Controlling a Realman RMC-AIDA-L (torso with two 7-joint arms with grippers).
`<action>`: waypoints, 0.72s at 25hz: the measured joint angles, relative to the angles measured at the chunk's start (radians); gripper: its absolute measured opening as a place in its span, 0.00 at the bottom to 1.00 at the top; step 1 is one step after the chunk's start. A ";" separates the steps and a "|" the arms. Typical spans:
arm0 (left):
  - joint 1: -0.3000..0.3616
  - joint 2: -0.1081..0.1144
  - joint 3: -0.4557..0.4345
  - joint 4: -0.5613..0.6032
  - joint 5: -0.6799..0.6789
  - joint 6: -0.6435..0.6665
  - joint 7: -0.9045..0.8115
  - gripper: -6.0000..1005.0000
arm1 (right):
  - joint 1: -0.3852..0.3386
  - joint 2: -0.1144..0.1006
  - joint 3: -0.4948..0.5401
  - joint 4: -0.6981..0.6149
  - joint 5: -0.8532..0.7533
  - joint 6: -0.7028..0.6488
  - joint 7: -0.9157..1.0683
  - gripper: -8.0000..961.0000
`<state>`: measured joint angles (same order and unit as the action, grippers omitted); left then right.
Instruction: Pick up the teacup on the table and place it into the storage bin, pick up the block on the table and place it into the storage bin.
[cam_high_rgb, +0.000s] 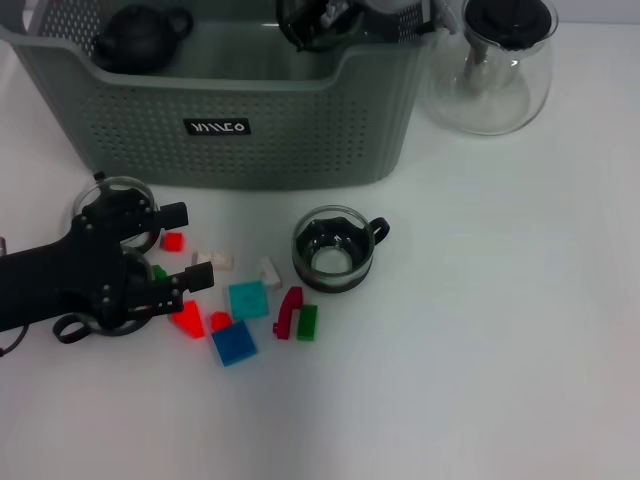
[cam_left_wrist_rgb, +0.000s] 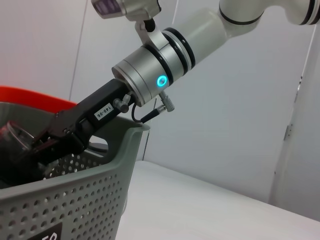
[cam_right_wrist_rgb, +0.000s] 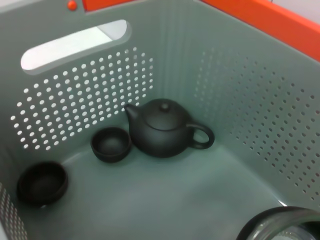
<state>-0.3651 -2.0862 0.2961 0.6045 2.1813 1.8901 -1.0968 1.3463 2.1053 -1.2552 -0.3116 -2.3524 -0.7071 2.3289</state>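
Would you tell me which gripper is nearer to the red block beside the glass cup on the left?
Left. The left gripper hovers right beside the red block; the right gripper is far off, inside the storage bin.

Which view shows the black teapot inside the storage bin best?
The right wrist view: it looks down into the storage bin and shows the whole black teapot, with spout, lid and handle, beside two small black cups. The head view shows only its upper part behind the bin's front wall. In the left wrist view I cannot make it out.
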 joint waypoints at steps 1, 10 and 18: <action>0.000 0.000 0.000 0.000 0.000 0.000 0.000 0.82 | 0.000 -0.001 0.000 -0.002 0.000 0.000 0.003 0.18; 0.000 0.000 -0.005 0.000 0.000 0.000 0.000 0.82 | -0.012 -0.004 -0.001 -0.028 -0.009 0.001 0.029 0.22; 0.002 -0.001 -0.008 0.000 0.000 0.000 0.000 0.82 | -0.274 -0.005 0.038 -0.511 0.203 -0.109 -0.056 0.47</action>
<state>-0.3634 -2.0872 0.2883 0.6044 2.1813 1.8900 -1.0968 1.0727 2.0999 -1.2175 -0.8228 -2.1494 -0.8161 2.2727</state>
